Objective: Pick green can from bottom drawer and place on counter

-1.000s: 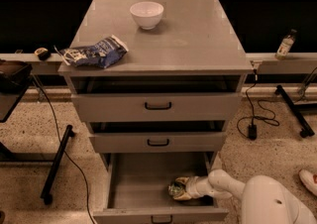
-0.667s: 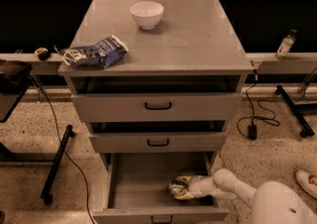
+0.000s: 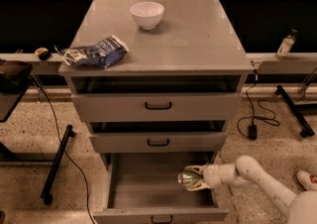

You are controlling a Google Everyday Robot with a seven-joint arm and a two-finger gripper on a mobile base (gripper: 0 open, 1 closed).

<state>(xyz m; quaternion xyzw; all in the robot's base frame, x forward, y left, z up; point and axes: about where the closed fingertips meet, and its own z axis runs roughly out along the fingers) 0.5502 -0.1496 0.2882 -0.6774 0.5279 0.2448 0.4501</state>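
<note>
The green can (image 3: pixel 186 178) is held on its side inside the open bottom drawer (image 3: pixel 148 181), near its right wall, with a silvery end pointing left. My gripper (image 3: pixel 193 178) reaches in from the right on a white arm and its pale fingers (image 3: pixel 196 169) sit above and below the can, closed around it. The can is well above the drawer floor. The counter (image 3: pixel 193 34) is the grey top of the cabinet, well above the gripper.
A white bowl (image 3: pixel 147 14) stands at the counter's back middle. A blue snack bag (image 3: pixel 94 52) lies at its front left edge. Two upper drawers (image 3: pixel 157 106) are slightly open. A bottle (image 3: pixel 286 44) stands on a ledge at right; cables and stand legs lie on the floor.
The arm has shifted right and the elbow has dropped out of the foreground. The gripper stays on the can in the drawer, which is clearly raised.
</note>
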